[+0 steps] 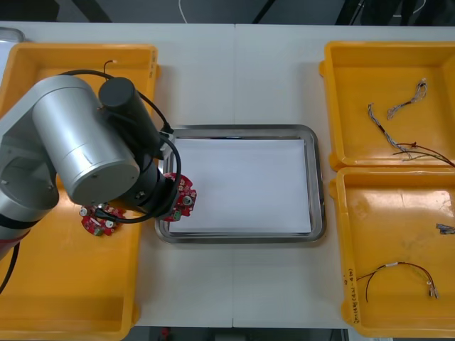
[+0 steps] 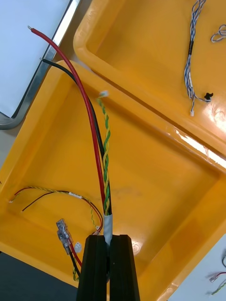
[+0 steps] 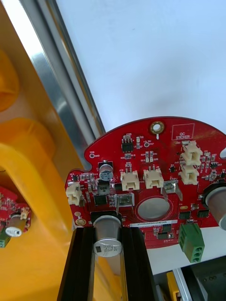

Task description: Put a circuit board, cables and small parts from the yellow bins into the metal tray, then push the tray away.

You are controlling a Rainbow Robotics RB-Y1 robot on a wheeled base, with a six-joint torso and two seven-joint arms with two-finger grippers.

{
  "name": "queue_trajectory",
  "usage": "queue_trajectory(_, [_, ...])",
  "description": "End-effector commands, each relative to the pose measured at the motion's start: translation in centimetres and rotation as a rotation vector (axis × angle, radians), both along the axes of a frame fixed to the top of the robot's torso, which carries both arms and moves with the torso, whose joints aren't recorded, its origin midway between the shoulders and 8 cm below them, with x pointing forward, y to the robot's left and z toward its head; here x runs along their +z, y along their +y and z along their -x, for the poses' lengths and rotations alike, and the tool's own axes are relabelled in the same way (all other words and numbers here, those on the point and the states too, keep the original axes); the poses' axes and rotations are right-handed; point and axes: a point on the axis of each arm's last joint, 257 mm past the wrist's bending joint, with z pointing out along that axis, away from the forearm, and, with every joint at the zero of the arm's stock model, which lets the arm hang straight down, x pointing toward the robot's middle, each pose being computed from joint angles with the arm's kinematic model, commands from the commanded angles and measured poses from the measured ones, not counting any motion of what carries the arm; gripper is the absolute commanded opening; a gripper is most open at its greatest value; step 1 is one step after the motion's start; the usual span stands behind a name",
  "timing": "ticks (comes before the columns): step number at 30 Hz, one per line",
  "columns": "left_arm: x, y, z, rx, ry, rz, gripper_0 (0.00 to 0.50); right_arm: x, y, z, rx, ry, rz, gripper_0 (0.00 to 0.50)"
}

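My left gripper point(image 3: 107, 244) is shut on a round red circuit board point(image 3: 150, 188), gripping it at a silver can-shaped part near its edge. In the front view that board point(image 1: 183, 197) hangs over the left rim of the metal tray point(image 1: 316, 185), which is white inside. A second red board point(image 1: 99, 220) lies in the near left yellow bin point(image 1: 71, 298). My right gripper point(image 2: 108, 254) is shut on a cable point(image 2: 101, 155) of red, black and twisted green-yellow wires. It holds the cable above the near right bin point(image 2: 155, 188).
The far right bin point(image 1: 377, 57) holds twisted blue and white cables point(image 1: 405, 99). A red and black cable point(image 1: 398, 270) lies in the near right bin point(image 1: 398, 213), with the held cable's clear plugs hanging above the bin. My left arm point(image 1: 78, 142) covers much of the left bins.
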Motion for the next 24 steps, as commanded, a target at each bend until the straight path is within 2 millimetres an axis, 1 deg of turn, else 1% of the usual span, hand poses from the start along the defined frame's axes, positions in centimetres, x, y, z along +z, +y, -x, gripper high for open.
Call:
queue_trajectory(1, [0.8, -3.1, -1.5, 0.055, -0.03, 0.041, 0.0, 1.0, 0.7, -0.2, 0.061, -0.042, 0.1, 0.0])
queue_trajectory(4, [0.2, -4.2, -2.1, 0.06, -0.044, 0.06, 0.0, 1.0, 0.9, -0.2, 0.074, -0.048, 0.118, 0.0])
queue_trajectory(9, [-1.6, -5.5, -2.7, 0.065, -0.044, 0.083, 0.001, 0.8, 1.1, 0.0, 0.09, -0.042, 0.124, 0.0])
queue_trajectory(11, [-2.3, -5.8, -2.7, 0.065, -0.04, 0.086, 0.0, 0.7, 1.3, 0.1, 0.097, -0.042, 0.125, 0.0])
queue_trajectory(16, [-3.4, -6.6, -2.8, 0.067, -0.05, 0.092, 0.0, 0.8, 1.6, 0.2, 0.115, -0.051, 0.138, 0.0])
queue_trajectory(24, [-4.3, -7.3, -2.8, 0.091, -0.043, 0.119, 0.006, 0.5, 1.8, 0.3, 0.133, -0.042, 0.144, 0.0])
